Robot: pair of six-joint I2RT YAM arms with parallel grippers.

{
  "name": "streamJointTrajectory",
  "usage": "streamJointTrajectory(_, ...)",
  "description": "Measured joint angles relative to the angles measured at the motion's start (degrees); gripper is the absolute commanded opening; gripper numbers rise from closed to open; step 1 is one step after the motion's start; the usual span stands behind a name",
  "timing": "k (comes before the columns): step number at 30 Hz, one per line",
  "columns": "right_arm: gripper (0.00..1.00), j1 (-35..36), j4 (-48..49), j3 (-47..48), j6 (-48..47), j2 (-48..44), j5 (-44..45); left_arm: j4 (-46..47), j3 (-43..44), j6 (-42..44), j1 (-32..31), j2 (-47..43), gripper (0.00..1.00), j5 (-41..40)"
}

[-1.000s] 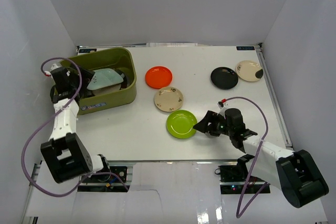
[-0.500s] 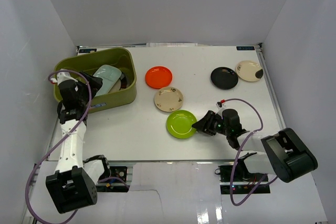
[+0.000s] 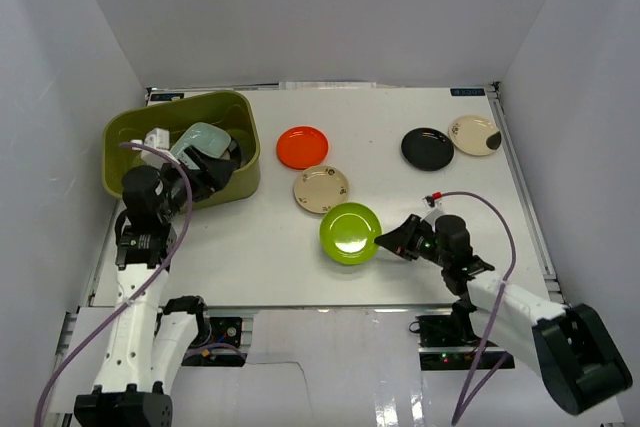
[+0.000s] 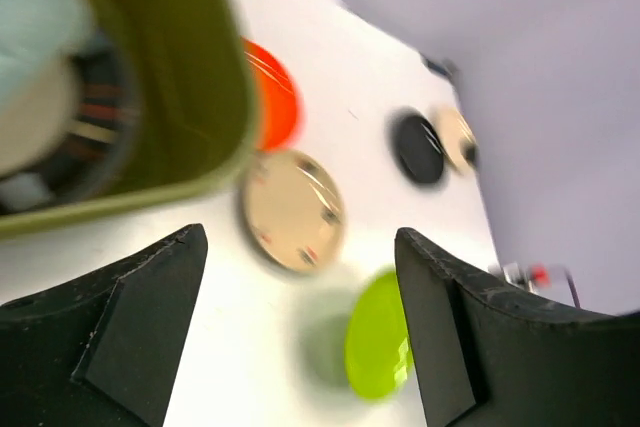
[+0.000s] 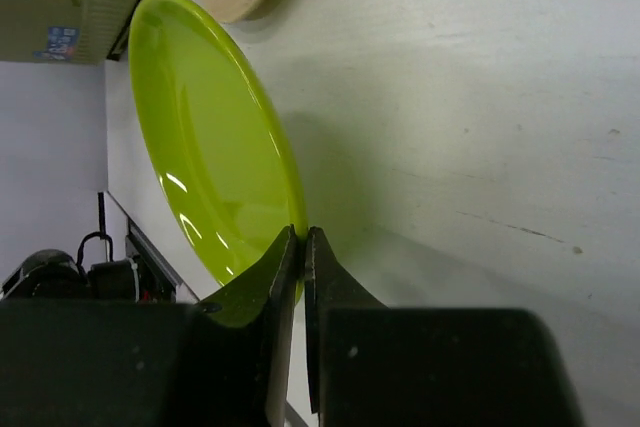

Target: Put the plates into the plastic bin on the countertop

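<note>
Right gripper [image 5: 302, 239] clenched on lime green plate [image 5: 205, 137] rim, plate tilted, right of bin [image 3: 180, 101]. Left gripper [image 4: 300, 237] spread, beside bin.

Glossy lime green plate [image 3: 350, 233], orange plate [image 3: 302, 147], black plate [image 3: 427, 148], olive-green bin [image 3: 251, 147].

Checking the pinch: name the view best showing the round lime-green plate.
Right wrist: the round lime-green plate fills it, sharp, rim pinched by the right gripper. Top external shows it whole but small; left wrist only a blur.
</note>
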Motion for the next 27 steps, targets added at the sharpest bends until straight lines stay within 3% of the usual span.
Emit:
streamJointTrajectory(6, 0.08, -0.5, -11.8, 5.1, -2.1, -15.5, 0.1, -0.4, -2.4, 1.8, -10.9, -5.1, 0.88, 14.3)
streamJointTrajectory(11, 0.08, -0.6, -14.5, 10.1, -2.8, -15.5, -3.3, -0.5, -6.0, 2.2, -19.8, 0.1, 0.9, 19.6)
streamJointTrajectory(17, 0.08, -0.6, -15.3, 11.5, -2.7, -13.8, -6.9, 3.6, -6.2, 1.8, -34.0, 11.6, 0.87, 18.0)
streamJointTrajectory(20, 0.08, -0.6, -15.9, 12.3, -2.7, -13.8, -8.1, 7.2, -6.2, 0.6, -38.2, 15.5, 0.72, 16.2)
streamJointTrajectory(23, 0.08, -0.6, -16.0, 12.7, -2.8, -14.0, -9.0, 10.5, -6.2, -0.6, -39.6, 18.8, 0.35, 13.7)
streamJointTrajectory(24, 0.08, -0.6, -16.1, 12.7, -2.8, -14.1, -9.2, 11.1, -6.2, -0.9, -39.8, 19.6, 0.14, 12.9)
streamJointTrajectory(25, 0.08, -0.6, -16.3, 12.7, -2.8, -14.2, -9.3, 11.6, -6.2, -1.3, -40.0, 20.2, 0.06, 12.0)
streamJointTrajectory(27, 0.26, -0.5, -16.5, 12.7, -3.0, -14.6, -9.9, 12.0, -6.2, -1.8, -40.1, 20.5, 0.0, 9.4)
